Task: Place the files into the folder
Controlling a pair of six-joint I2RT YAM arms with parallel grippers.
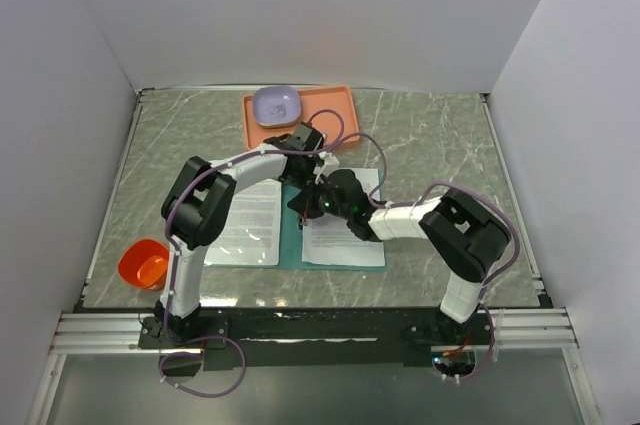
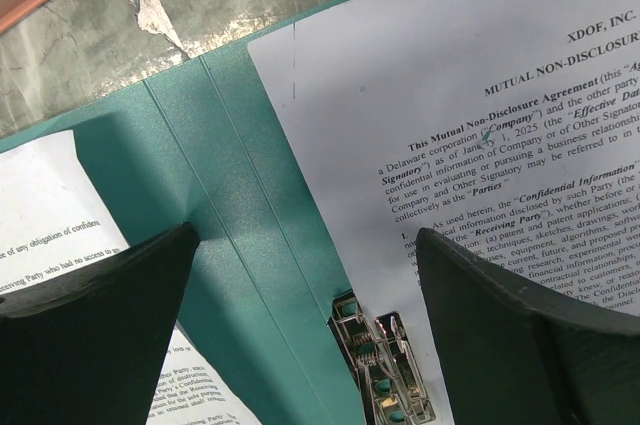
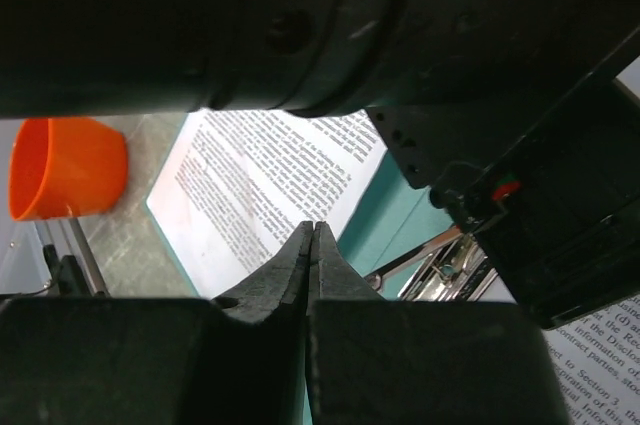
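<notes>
Files (image 2: 480, 145) lie on both leaves of the open folder (image 2: 230, 195), one sheet beneath each finger of the left claw (image 2: 307, 230), spread wide over the spine. The right claw (image 3: 312, 235), pinched shut, hovers beside the metal fastener (image 3: 440, 265), seemingly to work it.

A grey-green, marble-veined surface (image 1: 450, 145) lies under even light, with only soft shadows. Plain white panels close it in: a back wall (image 1: 320, 15) behind its far edge, a left wall (image 1: 55, 165) and a right wall (image 1: 585, 145) along its sides. Along the surface's near edge runs a black strip (image 1: 320, 320), with a silver metal rail (image 1: 100, 333) just in front of that.
</notes>
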